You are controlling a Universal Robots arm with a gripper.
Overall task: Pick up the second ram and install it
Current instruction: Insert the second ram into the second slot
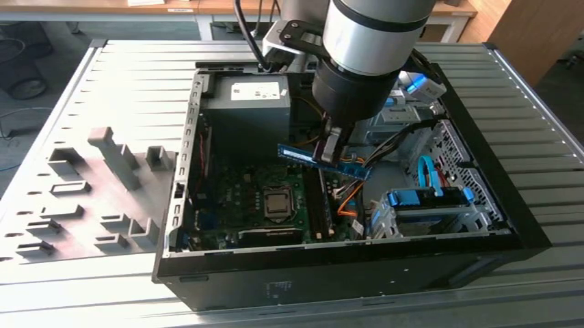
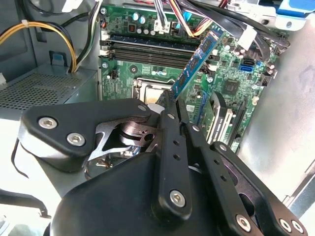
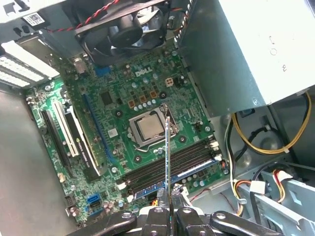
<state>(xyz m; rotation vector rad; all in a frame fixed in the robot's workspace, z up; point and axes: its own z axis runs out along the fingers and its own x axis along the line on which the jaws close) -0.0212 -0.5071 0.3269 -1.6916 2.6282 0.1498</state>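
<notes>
You have the black metal gripper (image 2: 171, 101) closest in the second wrist view, its fingers clenched on the second ram (image 2: 199, 59), a thin blue-green memory stick with dark chips. In the exterior view the stick hangs at frame centre, inside the open black computer case (image 1: 511, 225). Below it lie the green motherboard (image 3: 123, 98) and the long dark memory slots (image 3: 172, 164), not touching it. Judged status: pick-up done, seating not yet done.
</notes>
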